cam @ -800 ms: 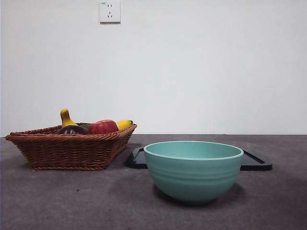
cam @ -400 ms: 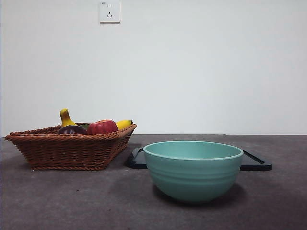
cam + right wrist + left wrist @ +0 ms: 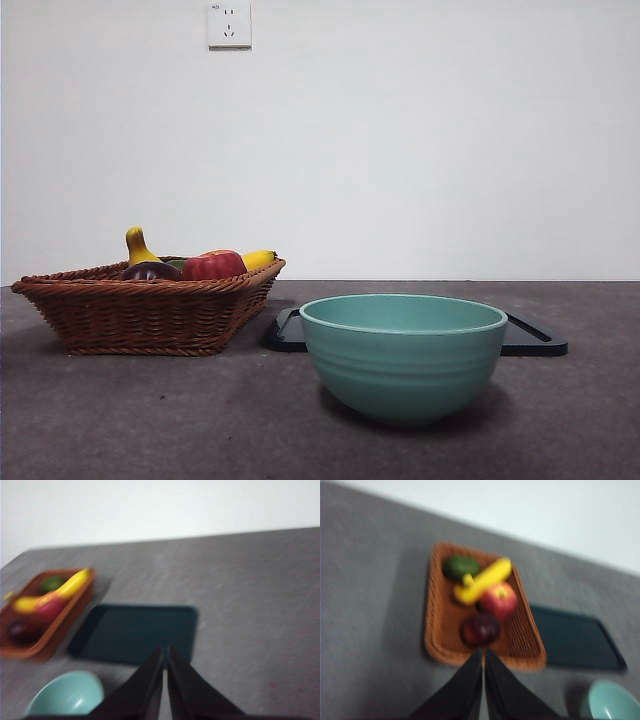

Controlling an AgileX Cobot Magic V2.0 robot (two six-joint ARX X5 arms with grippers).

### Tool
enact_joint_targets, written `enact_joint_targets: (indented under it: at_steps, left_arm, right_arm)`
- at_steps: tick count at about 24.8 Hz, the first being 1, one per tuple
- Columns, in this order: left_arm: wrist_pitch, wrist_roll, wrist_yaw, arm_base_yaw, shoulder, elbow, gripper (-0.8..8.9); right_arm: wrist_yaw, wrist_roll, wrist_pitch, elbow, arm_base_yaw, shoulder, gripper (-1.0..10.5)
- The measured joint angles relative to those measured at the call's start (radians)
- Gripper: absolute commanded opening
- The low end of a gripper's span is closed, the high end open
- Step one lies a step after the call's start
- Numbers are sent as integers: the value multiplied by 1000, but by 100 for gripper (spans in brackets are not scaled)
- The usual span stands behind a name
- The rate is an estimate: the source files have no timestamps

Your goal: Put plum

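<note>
Nothing shifted since earlier; plum (image 3: 479,628) untouched in basket (image 3: 436,630). Left gripper (image 3: 483,656) clenched, empty, above; next: unclench, descend.

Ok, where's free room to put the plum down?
The tray and bowl are both empty, and bare table lies beyond the tray. The basket is crowded: plum, apple, banana, a green fruit.

left claw (image 3: 483,655): jaws closed, raised, holding nothing | right claw (image 3: 165,652): jaws closed, raised, holding nothing
</note>
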Motion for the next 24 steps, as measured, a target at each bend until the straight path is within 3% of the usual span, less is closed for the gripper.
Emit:
enact_joint_targets:
  at_steps: [8,17,18,21,24]
  left_arm:
    - [-211,148,79,-10,127,160,9]
    - [-281,216,79,-26,142,186,18]
    - [-281,216,80,-26,142,186,77]
    - [-281,216,79,-26,142,186,345]
    - [-281,216,80,-26,142,186,386]
  right_arm:
    - [-100,-100,-154,158,13,169,6]
    - [-120,-117,-243,170,75,247,9]
    - [-120,-117,-243,171,77,246,52]
    - [-120,-116,-243,171,79,245,346]
    - [-120,-116,-243,171,79,245,349]
